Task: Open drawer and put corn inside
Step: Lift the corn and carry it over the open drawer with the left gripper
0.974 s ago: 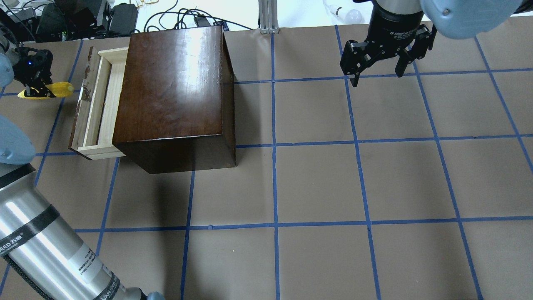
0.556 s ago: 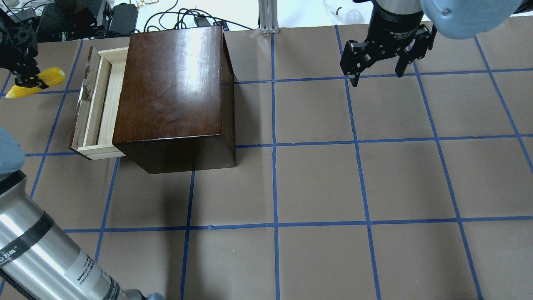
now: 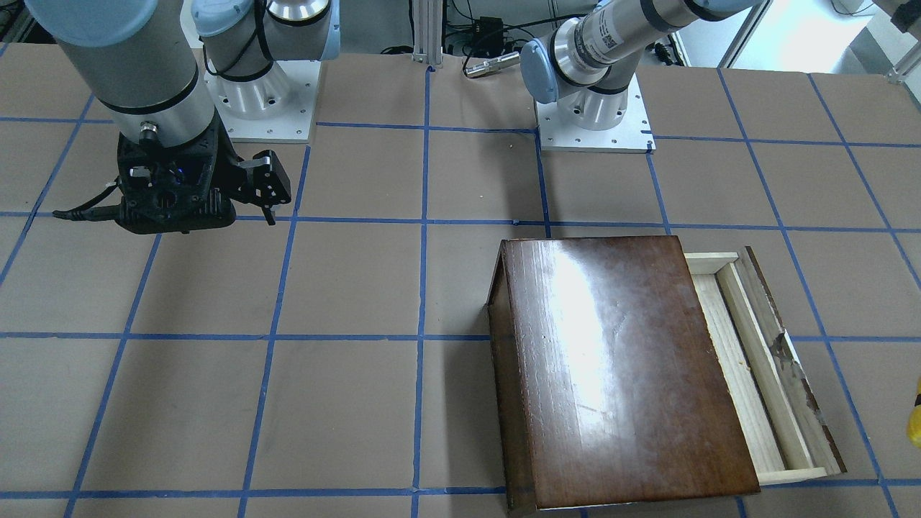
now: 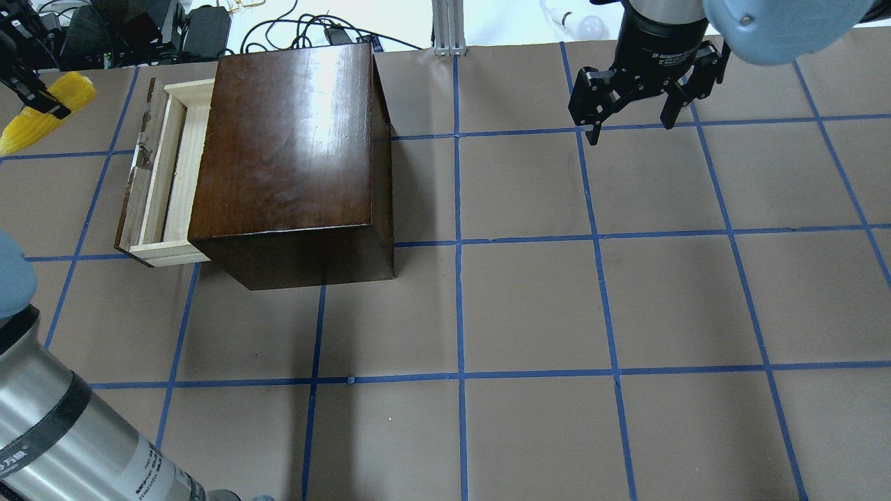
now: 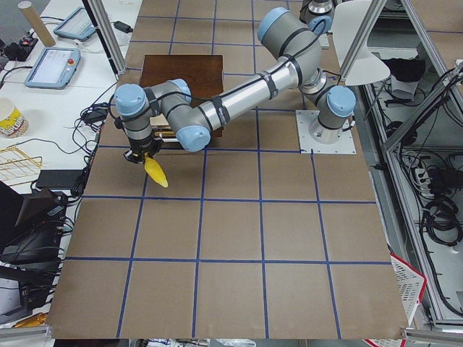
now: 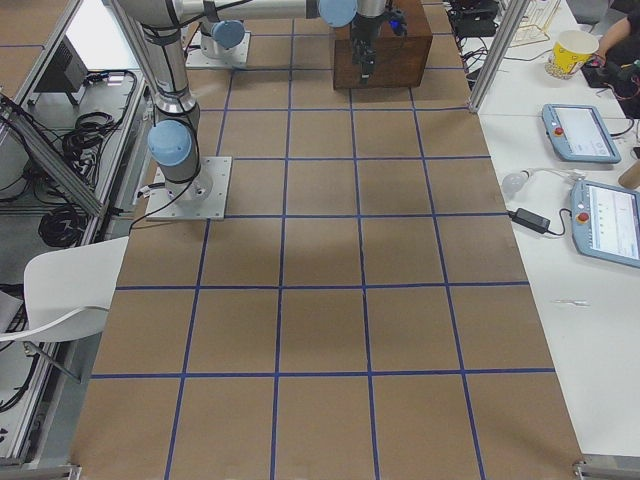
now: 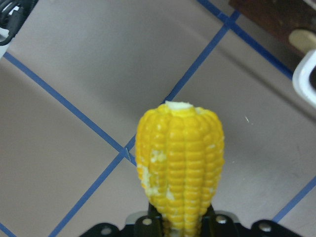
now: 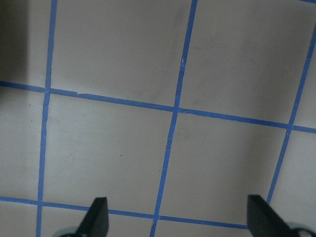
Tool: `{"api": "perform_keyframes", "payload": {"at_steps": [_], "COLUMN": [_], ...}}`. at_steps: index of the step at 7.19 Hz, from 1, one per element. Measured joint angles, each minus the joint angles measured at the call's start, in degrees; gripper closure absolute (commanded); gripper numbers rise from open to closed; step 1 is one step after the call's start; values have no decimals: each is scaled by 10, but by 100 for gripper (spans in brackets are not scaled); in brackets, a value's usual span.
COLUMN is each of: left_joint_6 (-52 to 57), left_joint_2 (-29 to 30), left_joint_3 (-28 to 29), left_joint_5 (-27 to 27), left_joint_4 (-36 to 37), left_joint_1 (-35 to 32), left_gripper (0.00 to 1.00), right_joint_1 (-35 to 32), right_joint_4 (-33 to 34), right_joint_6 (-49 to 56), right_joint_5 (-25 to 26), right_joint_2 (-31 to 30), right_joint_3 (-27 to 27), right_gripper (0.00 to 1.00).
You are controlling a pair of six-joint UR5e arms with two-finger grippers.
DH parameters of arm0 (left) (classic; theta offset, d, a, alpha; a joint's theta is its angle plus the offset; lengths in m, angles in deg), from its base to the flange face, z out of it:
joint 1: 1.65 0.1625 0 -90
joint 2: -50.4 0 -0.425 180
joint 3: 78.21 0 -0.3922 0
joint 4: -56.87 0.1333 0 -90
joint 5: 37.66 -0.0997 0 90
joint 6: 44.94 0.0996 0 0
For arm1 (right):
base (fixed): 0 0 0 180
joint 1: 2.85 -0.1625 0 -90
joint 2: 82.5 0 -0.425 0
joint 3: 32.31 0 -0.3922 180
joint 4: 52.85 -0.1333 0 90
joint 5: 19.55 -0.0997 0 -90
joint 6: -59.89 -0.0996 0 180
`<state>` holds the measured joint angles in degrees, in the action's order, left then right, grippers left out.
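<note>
The corn [image 4: 69, 92] is a yellow cob held in my left gripper [image 4: 36, 104], which is shut on it near its middle. It hangs tilted above the table, left of the drawer [image 4: 163, 174]. The drawer is pulled out from the dark-brown cabinet [image 4: 292, 139], showing its pale wood tray. The left wrist view shows the corn [image 7: 180, 158] lengthwise between the fingers. The exterior left view shows the corn [image 5: 155, 170] in the air beside the cabinet. My right gripper [image 4: 632, 131] is open and empty at the far right, over bare table [image 8: 180, 217].
Cables and electronics [image 4: 139, 28] lie beyond the table's far edge. An aluminium post [image 4: 449, 28] stands behind the cabinet. The brown table [image 4: 529, 299] has blue tape grid lines. The drawer tray [image 3: 755, 367] looks empty.
My left gripper has lifted the corn off the table and carried it up and toward the far left edge, tilting it. The drawer, cabinet and right arm have not moved.
</note>
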<state>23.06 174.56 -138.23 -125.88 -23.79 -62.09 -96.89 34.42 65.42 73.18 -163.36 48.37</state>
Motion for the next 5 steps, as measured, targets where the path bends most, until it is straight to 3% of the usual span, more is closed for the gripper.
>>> {"api": "perform_keyframes", "payload": {"at_steps": [5], "left_joint_6": [-411], "left_joint_2": [-48], "left_joint_3": [-6], "left_joint_5": [-2], "left_joint_4": [-84], "left_joint_1": [-85], "left_gripper": [100], "right_joint_1": [0], "right_joint_4": [0], "right_joint_6": [0], "right_joint_5": [0], "right_joint_2": [0], "right_joint_3": [0], "right_gripper": [0]}}
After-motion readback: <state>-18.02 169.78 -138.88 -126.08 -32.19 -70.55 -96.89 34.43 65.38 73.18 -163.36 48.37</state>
